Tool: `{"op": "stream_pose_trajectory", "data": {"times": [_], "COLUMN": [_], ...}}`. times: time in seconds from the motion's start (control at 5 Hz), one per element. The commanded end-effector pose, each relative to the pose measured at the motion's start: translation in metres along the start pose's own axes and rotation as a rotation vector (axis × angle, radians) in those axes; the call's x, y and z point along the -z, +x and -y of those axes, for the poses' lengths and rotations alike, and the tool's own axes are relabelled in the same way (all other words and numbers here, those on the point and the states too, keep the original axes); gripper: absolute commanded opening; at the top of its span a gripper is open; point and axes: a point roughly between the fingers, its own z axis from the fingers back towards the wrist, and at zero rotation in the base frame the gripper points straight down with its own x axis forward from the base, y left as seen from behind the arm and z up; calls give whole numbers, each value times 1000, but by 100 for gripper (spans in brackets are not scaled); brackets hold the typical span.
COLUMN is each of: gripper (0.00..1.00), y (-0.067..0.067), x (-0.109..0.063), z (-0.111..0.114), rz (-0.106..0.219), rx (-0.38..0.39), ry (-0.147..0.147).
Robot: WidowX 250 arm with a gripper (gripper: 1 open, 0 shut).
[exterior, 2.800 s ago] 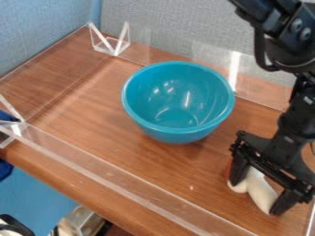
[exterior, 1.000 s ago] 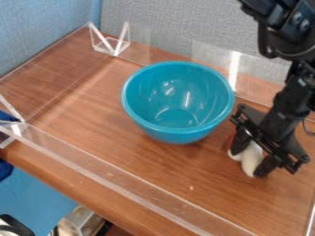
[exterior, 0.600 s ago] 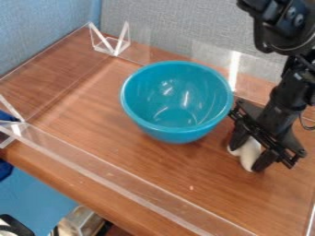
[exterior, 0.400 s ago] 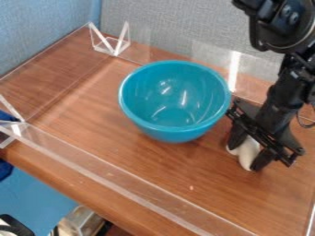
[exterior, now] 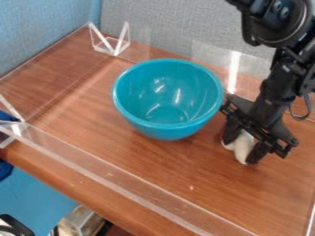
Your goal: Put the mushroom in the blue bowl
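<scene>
Jaws (exterior: 251, 146) partly hiding the mushroom (exterior: 241, 147), cap indistinct

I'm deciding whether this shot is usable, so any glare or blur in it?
In the camera view, white glare spots mark the glossy teal-blue plastic bowl; the white mushroom stem looks soft, its edges partly hidden by the black jaws; the whole picture is coarse.

my black arm reaching down from the upper right, my gripper (exterior: 245, 147) angled low, its fingers partly closed
</scene>
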Motion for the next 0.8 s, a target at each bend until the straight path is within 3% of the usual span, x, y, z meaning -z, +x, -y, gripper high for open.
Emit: {"op": "stream_pose_trajectory", "data": {"times": [0.0,0.2,0.6], "gripper": [0,0,0], "y": [9,12,29], "x": [0,1,2], "z": [-9,1,12], "rz": [35,53,55], "rx": [23,97,66], "ry": [-4,-4,-9]}}
